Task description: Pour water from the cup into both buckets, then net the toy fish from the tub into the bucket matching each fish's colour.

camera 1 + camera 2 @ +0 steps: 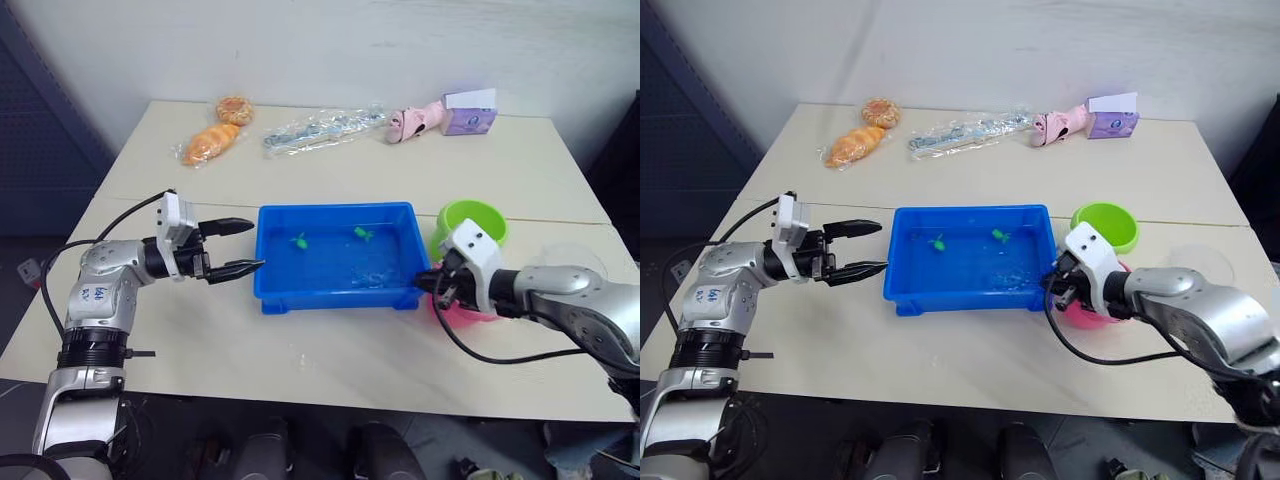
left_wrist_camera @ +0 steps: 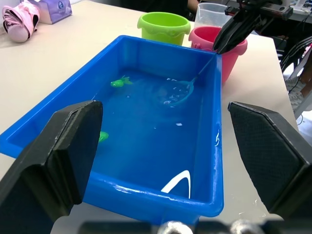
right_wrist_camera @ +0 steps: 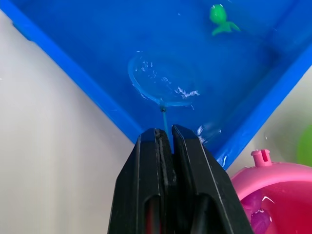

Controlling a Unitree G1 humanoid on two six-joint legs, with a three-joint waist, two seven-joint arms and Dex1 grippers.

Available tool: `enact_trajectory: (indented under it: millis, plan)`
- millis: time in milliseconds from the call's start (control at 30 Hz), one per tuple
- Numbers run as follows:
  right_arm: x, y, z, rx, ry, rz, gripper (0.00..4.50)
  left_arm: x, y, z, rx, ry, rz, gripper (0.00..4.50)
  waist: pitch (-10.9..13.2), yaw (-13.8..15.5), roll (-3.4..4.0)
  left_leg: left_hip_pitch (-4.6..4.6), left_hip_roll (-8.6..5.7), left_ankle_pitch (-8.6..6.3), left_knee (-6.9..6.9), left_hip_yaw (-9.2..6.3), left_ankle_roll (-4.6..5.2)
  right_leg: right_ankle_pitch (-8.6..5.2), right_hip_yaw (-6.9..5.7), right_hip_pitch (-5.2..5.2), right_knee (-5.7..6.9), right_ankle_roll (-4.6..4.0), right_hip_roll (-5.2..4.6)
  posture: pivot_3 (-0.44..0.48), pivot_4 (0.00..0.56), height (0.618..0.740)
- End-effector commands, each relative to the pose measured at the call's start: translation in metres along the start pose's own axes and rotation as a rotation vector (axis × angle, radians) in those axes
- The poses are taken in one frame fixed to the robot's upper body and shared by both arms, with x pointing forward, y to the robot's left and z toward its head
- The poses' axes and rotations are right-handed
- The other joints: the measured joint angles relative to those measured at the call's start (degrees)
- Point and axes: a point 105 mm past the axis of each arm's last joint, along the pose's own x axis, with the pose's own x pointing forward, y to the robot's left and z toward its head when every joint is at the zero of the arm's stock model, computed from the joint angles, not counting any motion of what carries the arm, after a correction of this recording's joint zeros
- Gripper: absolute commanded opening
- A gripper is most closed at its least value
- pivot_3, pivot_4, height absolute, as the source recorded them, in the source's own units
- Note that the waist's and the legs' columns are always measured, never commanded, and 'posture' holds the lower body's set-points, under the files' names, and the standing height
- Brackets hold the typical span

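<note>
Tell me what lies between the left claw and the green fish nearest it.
Between the left claw and that green fish stands only the blue tub's near wall, then open water, as the left eye view shows.

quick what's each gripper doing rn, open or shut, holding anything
Left gripper: open, empty, beside the tub.
Right gripper: shut on the net handle, ring dipped in the tub water.

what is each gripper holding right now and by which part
The right gripper pinches the net by its thin handle, ring dipped in the blue tub. The left gripper is open, holding nothing.
</note>
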Motion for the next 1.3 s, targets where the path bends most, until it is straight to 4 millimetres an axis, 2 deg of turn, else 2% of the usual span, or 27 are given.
enact_trajectory:
  millis: [33, 233, 500, 767, 1033, 1200, 1300]
  plan:
    - [0.012, -0.02, 0.006, 0.038, -0.021, -0.08, 0.0, -0.003, 0.0, 0.012, 0.043, -0.014, 0.005, 4.44, 0.0, -0.01, 0.0, 0.0, 0.0, 0.01, -0.01, 0.0, -0.01, 0.0, 0.0, 0.0, 0.0, 0.0, 0.0, 0.0, 0.15, 0.74]
    - [0.026, -0.03, 0.019, -0.028, -0.07, -0.13, 0.0, -0.002, -0.003, 0.011, 0.038, -0.008, 0.005, 4.44, 0.0, 0.08, 0.0, -0.05, -0.03, 0.0, -0.06, 0.02, -0.01, 0.0, 0.01, -0.08, 0.06, 0.0, 0.0, 0.0, 0.15, 0.74]
    - [0.032, -0.034, 0.031, -0.145, -0.153, -0.187, 0.0, 0.0, -0.007, 0.006, 0.03, -0.001, -0.005, 4.44, 0.0, 0.06, 0.0, -0.06, -0.04, 0.0, -0.07, 0.03, -0.01, 0.0, 0.01, -0.1, 0.16, 0.0, 0.0, 0.0, 0.15, 0.74]
    - [0.022, -0.014, 0.035, -0.249, -0.215, -0.098, 0.0, 0.002, -0.006, 0.003, 0.031, -0.001, -0.012, 4.44, 0.0, -0.11, 0.0, -0.06, -0.04, 0.01, -0.11, 0.04, -0.02, 0.0, 0.02, -0.11, 0.18, 0.0, 0.01, 0.0, 0.15, 0.74]
    - [-0.008, -0.001, 0.031, -0.267, -0.25, -0.086, 0.0, 0.01, -0.005, 0.008, 0.04, -0.013, -0.029, 4.44, 0.0, 0.27, 0.0, -0.06, -0.04, 0.0, -0.11, 0.03, 0.0, 0.0, 0.01, -0.07, 0.15, 0.0, 0.0, 0.0, 0.15, 0.74]
    - [-0.035, 0.006, 0.033, -0.303, -0.287, -0.109, 0.0, 0.017, -0.006, 0.012, 0.047, -0.026, -0.05, 4.44, 0.0, 0.38, 0.0, -0.05, -0.05, -0.02, -0.12, 0.03, 0.01, 0.0, 0.0, -0.04, 0.11, 0.0, 0.0, 0.0, 0.15, 0.74]
    - [-0.06, 0.008, 0.037, -0.364, -0.338, -0.161, 0.0, 0.022, -0.008, 0.014, 0.049, -0.037, -0.072, 4.44, 0.0, 0.4, -0.01, -0.05, -0.05, -0.02, -0.11, 0.03, 0.01, 0.0, 0.0, -0.03, 0.03, 0.0, 0.0, 0.0, 0.15, 0.74]
